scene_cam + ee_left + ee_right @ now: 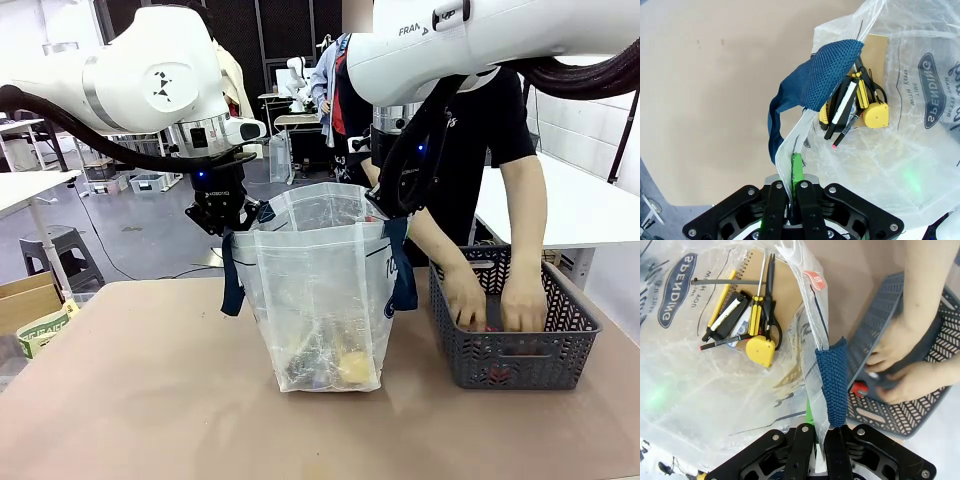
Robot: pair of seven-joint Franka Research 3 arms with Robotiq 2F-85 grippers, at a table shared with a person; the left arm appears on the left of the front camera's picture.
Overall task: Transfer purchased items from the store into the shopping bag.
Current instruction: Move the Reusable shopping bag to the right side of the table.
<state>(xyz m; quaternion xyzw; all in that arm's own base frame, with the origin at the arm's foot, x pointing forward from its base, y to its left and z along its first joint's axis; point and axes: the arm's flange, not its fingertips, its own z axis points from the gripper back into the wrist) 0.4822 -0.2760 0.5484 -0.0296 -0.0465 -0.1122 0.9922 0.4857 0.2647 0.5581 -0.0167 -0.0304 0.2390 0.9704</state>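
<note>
The shopping bag [320, 290] stands open mid-table, translucent with navy handles. My left gripper [226, 216] is shut on its left rim and my right gripper [386, 206] on its right rim, holding the mouth apart. The left wrist view has the left gripper [794, 167] pinching the plastic beside a blue handle [830, 75]. In the right wrist view, the right gripper [817, 429] clamps the rim by the other handle [835, 385]. Purchased items [747, 322] lie on the bag's bottom: a yellow tape measure [876, 114], scissors, a screwdriver, pens, a notebook. The person's hands [495, 300] reach into the basket, on a dark and red item [865, 385].
A dark grey lattice basket [515, 365] sits on the table right of the bag, with the person standing behind it. Bare tan tabletop [130, 390] spreads left and in front of the bag. Stools and other tables stand farther back.
</note>
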